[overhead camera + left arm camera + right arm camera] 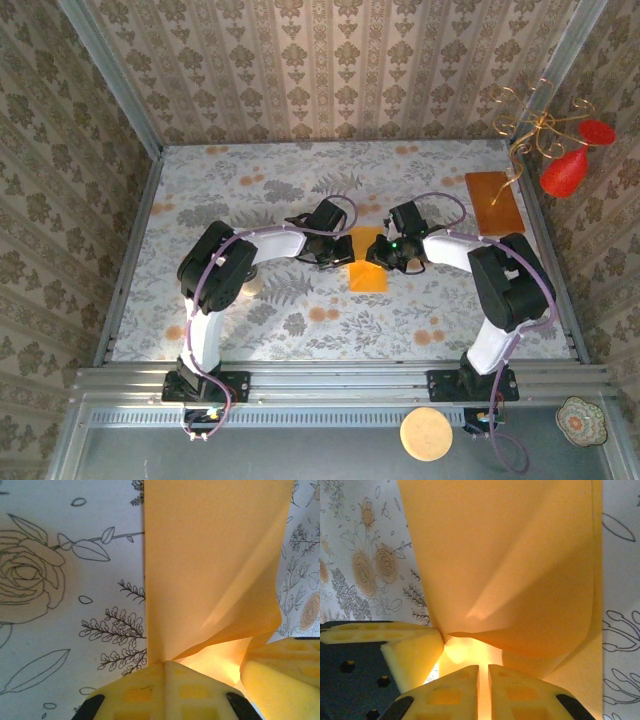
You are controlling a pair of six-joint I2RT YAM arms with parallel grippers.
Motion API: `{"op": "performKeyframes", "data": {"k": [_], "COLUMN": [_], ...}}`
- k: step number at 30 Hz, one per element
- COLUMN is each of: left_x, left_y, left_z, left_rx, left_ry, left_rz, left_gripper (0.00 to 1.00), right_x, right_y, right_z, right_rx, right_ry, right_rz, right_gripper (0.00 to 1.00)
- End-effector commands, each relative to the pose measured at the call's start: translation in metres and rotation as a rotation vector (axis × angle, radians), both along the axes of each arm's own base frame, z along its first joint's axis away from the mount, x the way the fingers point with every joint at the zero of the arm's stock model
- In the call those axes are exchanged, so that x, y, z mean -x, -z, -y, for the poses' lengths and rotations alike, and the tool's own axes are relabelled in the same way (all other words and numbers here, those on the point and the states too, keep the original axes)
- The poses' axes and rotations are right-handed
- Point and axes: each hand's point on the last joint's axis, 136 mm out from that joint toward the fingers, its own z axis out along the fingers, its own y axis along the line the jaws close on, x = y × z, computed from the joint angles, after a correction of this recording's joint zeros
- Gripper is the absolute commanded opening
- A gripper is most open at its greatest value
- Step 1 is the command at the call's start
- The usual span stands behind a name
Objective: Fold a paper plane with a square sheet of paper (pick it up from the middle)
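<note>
The bright orange-yellow sheet of paper (367, 262) lies mid-table between both grippers, doubled over into a tall rectangle. My left gripper (341, 250) is shut on the edge of the upper layer (210, 565) and holds that flap raised off the lower one; its jaws (167, 663) nearly meet, with the paper between them. My right gripper (384, 255) reaches in from the other side, just short of the raised flap's edge. Its tips (483, 668) stand almost together with a thin slit, over the lower layer, and nothing shows clamped between them. The left gripper's fingers (412, 655) show beside it.
A darker brown-orange board (494, 202) lies at the back right, beside a gold wire stand with red ornaments (565, 170). Patterned walls enclose the floral tabletop (250, 200). A round tan disc (426, 434) and a small dish (581, 418) sit on the front rail.
</note>
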Motion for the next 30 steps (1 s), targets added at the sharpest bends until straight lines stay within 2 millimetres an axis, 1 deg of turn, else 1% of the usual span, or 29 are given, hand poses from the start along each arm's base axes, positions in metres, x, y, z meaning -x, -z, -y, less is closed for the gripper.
{"op": "performKeyframes", "data": {"k": [1, 6, 12, 14, 17, 23, 26, 30], "left_x": [0.005, 0.002, -0.002, 0.000, 0.006, 0.027, 0.039, 0.050], "left_y": [0.008, -0.002, -0.030, -0.040, -0.048, -0.049, -0.045, -0.038], "left_z": [-0.003, 0.000, 0.007, 0.007, 0.007, 0.004, 0.006, 0.012], "left_rx": [-0.029, -0.014, 0.031, 0.038, 0.040, 0.045, 0.049, 0.052], "left_ry": [0.019, 0.022, 0.030, 0.031, 0.026, 0.007, 0.012, 0.028], "left_rz": [-0.031, -0.016, 0.041, 0.061, 0.072, 0.047, 0.018, -0.018], "left_gripper": [0.02, 0.04, 0.06, 0.07, 0.10, 0.12, 0.13, 0.13], "right_x": [0.003, 0.010, 0.015, 0.017, 0.017, 0.020, 0.021, 0.021], "right_y": [0.014, 0.024, 0.034, 0.037, 0.039, 0.042, 0.043, 0.044], "right_z": [0.009, 0.014, 0.018, 0.020, 0.022, 0.024, 0.025, 0.026], "right_rx": [0.050, 0.071, 0.092, 0.100, 0.112, 0.124, 0.127, 0.130], "right_ry": [0.023, 0.032, 0.040, 0.046, 0.053, 0.062, 0.066, 0.072], "right_rz": [-0.045, -0.076, -0.107, -0.115, -0.123, -0.137, -0.142, -0.143], "right_gripper": [0.15, 0.15, 0.15, 0.15, 0.15, 0.15, 0.15, 0.15]}}
